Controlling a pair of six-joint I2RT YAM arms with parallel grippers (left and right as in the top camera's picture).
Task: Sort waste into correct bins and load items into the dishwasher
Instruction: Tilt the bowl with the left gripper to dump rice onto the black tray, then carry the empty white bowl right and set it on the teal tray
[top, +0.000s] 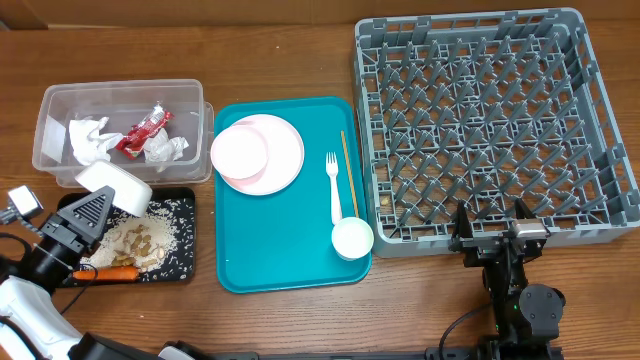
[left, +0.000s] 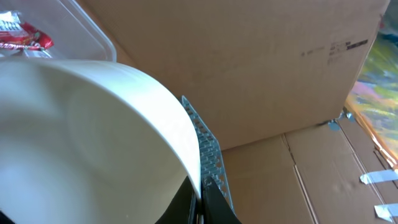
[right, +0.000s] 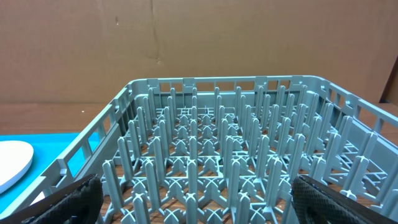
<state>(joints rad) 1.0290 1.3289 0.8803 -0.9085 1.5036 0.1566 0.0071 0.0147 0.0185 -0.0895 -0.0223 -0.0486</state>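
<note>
Smooth white bowl (top: 113, 186), tilted over black tray (top: 190, 200)

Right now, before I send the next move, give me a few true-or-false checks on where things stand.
1. The left hand is shut on a white bowl. True.
2. The rack holds the plate. False: the plate lies on the teal tray, and no dishes show in the rack.
3. The wrapper is in the tub. True.
4. The carrot lies on the teal tray. False: it lies on the black tray.
5. The right hand is open, holding nothing. True.
</note>
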